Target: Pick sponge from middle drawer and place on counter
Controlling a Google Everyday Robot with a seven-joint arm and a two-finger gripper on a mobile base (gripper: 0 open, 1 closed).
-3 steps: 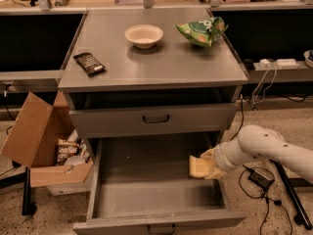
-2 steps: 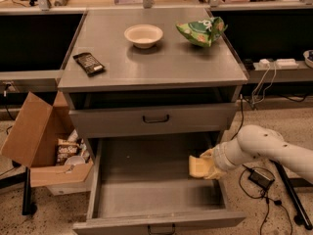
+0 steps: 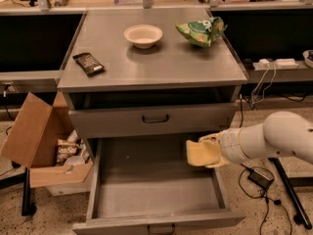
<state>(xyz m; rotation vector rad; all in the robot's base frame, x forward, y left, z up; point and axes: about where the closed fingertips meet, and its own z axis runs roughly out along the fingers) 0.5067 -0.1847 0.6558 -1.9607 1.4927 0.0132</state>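
Observation:
The pale yellow sponge (image 3: 199,153) hangs at the tip of my white arm, above the right side of the open middle drawer (image 3: 146,190). My gripper (image 3: 213,151) comes in from the right and is shut on the sponge, whose far edge hides the fingertips. The sponge is off the drawer floor, below the level of the drawer above. The grey counter (image 3: 161,65) is the cabinet top, higher up and behind.
On the counter stand a cream bowl (image 3: 143,35), a green snack bag (image 3: 200,32) and a dark snack bar (image 3: 88,63). The upper drawer (image 3: 155,119) sticks out slightly above the sponge. A cardboard box (image 3: 34,141) sits left; cables (image 3: 259,177) lie on the floor right.
The sponge and the gripper have risen a little from the drawer's right side. Nothing on the counter has moved.

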